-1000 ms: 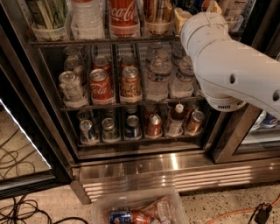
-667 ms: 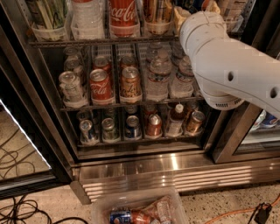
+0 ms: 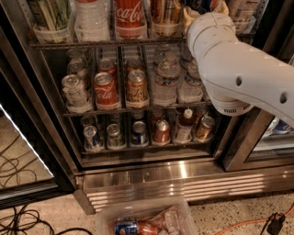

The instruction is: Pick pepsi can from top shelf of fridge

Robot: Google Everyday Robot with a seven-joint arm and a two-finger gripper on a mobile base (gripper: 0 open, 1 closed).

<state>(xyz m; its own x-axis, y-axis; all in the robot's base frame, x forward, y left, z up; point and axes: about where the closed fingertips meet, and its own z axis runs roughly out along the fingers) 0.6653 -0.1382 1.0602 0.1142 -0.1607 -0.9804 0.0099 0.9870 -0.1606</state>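
Observation:
The fridge [image 3: 55, 137] stands open, with a black frame and a ribbed steel base. Its top shelf [image 3: 92, 44] is a wire rack with clear plastic holders at the top of the view. It holds a red Coca-Cola can [image 3: 130, 16] and other drinks. My white arm [image 3: 239, 69] reaches in from the right to the right end of this shelf. My gripper [image 3: 205, 10] is there at the top edge, mostly hidden behind the arm. A small dark blue patch, probably the pepsi can [image 3: 207, 3], shows at the gripper.
The middle rack [image 3: 138, 109] holds cans and water bottles. The lower rack [image 3: 147, 147] holds more cans and small bottles. A clear plastic bin [image 3: 147, 218] with cans sits on the floor in front. Black cables [image 3: 18, 220] lie at left, and an orange cable [image 3: 243, 220] at right.

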